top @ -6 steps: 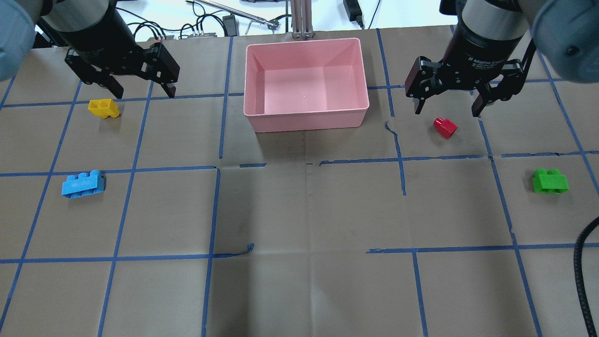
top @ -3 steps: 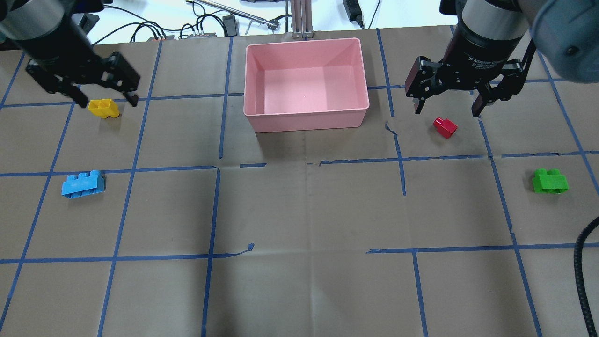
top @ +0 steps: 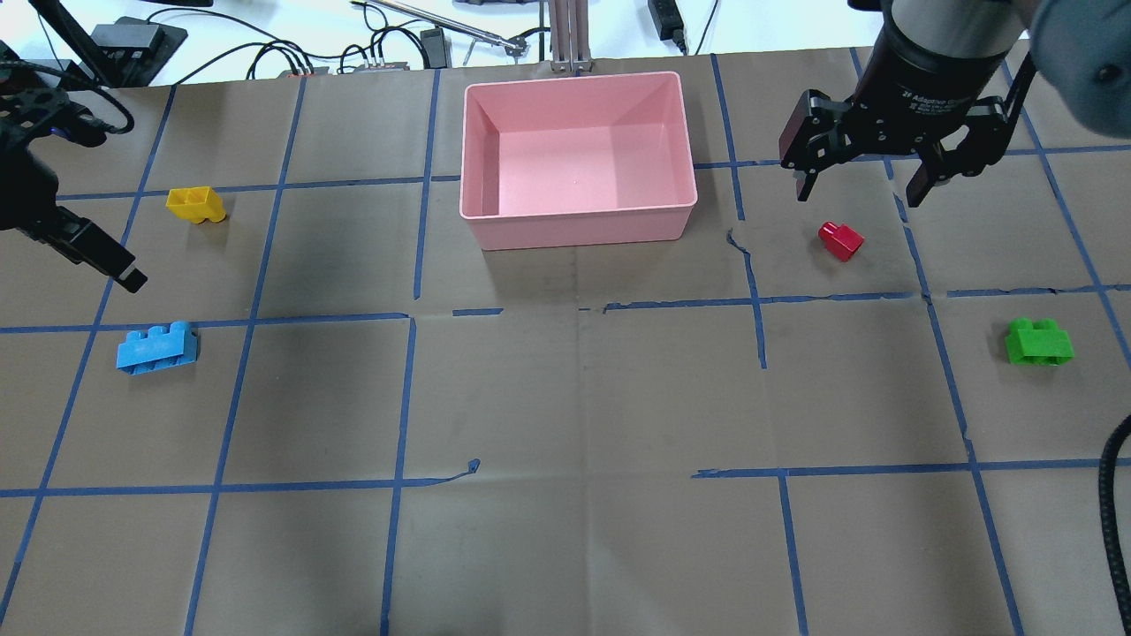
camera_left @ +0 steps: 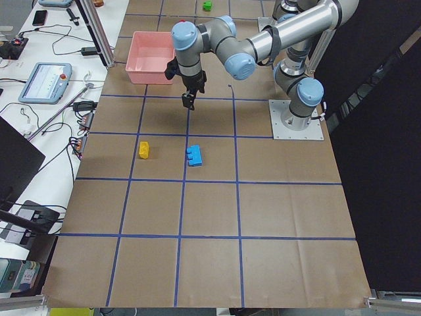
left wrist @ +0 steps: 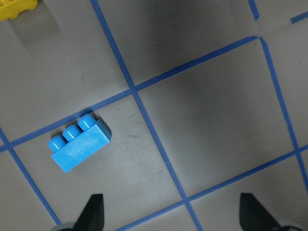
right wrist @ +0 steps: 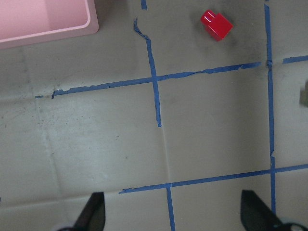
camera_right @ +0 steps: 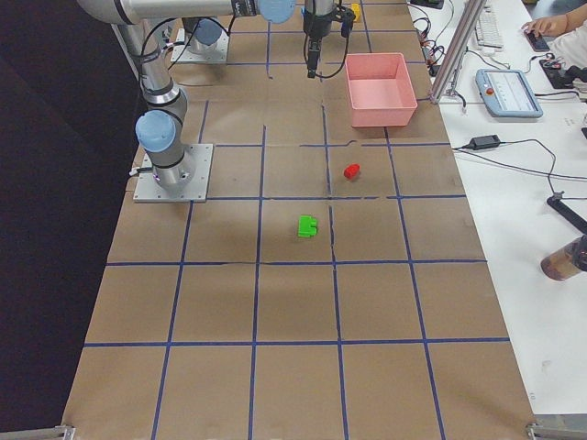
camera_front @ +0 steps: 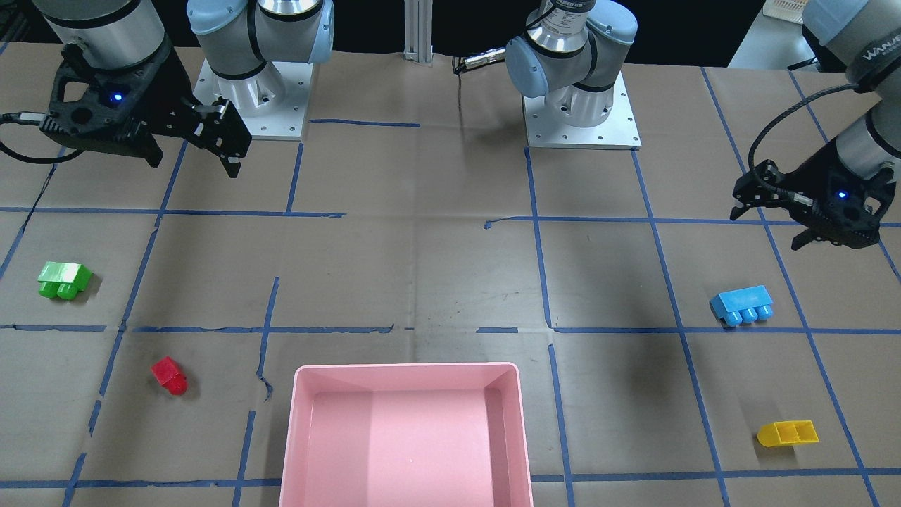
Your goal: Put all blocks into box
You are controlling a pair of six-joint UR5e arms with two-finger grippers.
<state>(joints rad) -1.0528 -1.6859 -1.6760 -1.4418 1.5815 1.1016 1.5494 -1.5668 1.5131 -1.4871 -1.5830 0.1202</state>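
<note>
The pink box (top: pixel 574 223) stands at the far middle of the table and holds nothing. The yellow brick (top: pixel 196 204) and the blue brick (top: pixel 157 346) lie on the left. The red brick (top: pixel 839 239) and the green brick (top: pixel 1039 341) lie on the right. My left gripper (camera_front: pixel 767 229) is open and empty, above the table on my side of the yellow and blue bricks. Its wrist view shows the blue brick (left wrist: pixel 79 144) ahead of the open gripper (left wrist: pixel 168 216). My right gripper (top: pixel 857 190) is open and empty, hovering on my side of the red brick (right wrist: pixel 216 24).
The table is covered in brown paper with a blue tape grid. Cables and a metal post (top: pixel 570 35) lie beyond the far edge behind the box. The two arm bases (camera_front: pixel 581 105) stand on the robot's side. A black cable (top: pixel 1109 512) hangs at the right edge.
My left gripper has swung from right of the yellow and blue bricks to the left and nearer, toward the blue brick. My right gripper has shifted slightly away from the red brick. No brick has moved.
</note>
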